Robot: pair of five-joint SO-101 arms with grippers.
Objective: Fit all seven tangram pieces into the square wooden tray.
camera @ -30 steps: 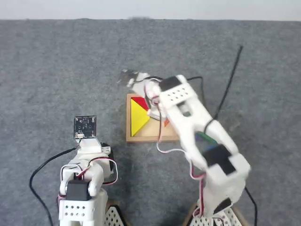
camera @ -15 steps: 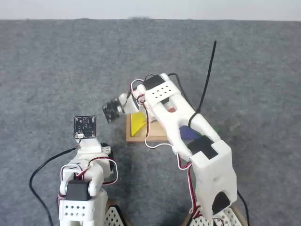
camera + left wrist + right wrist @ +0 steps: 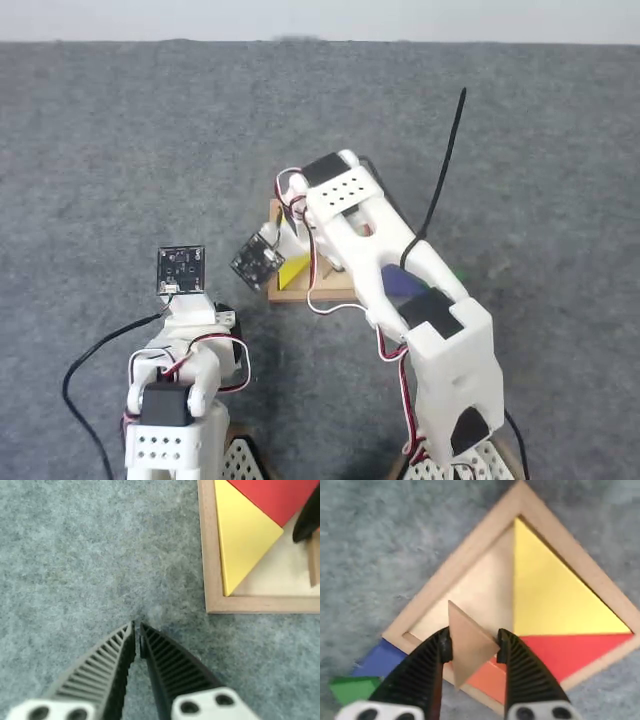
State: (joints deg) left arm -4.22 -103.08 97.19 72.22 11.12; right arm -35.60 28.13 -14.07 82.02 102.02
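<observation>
The square wooden tray (image 3: 465,555) holds a yellow triangle (image 3: 555,590), a red triangle (image 3: 570,652) and an orange piece (image 3: 485,676). My right gripper (image 3: 472,640) hovers over the tray's bare floor, shut on a plain wood-coloured triangle (image 3: 467,650). A blue piece (image 3: 380,657) and a green piece (image 3: 350,687) lie on the carpet just outside the tray. In the high view the right arm (image 3: 345,195) covers most of the tray (image 3: 285,293). My left gripper (image 3: 136,630) is shut over carpet, a little short of the tray's corner (image 3: 210,580).
Grey carpet covers the whole table. The left arm (image 3: 180,350) sits folded at the front left, apart from the tray. A black cable (image 3: 445,160) rises from the right arm toward the back. Open carpet lies to the left and behind.
The right arm's wrist swung from behind the tray's far edge to over its left front part. The left arm has not moved.
</observation>
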